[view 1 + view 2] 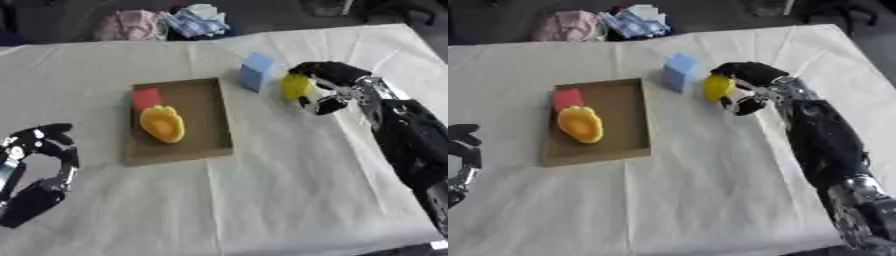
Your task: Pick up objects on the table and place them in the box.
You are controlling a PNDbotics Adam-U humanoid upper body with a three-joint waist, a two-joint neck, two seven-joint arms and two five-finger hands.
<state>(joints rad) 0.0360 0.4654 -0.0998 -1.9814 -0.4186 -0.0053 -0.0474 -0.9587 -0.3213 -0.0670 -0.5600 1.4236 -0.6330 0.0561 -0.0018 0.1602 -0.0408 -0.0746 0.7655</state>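
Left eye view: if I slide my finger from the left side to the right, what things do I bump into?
left hand → box → blue block → yellow object → right hand

black arms with silver joints; black right hand [328,82], left hand [39,145].

Right hand [328,87] fingers open, reaching around the yellow object

A shallow brown box [220,118] lies flat, holding a red block [146,98] and an orange-yellow lump [163,124]; beside it stands a blue cube [256,71]; a yellow object [295,86] sits just right of that
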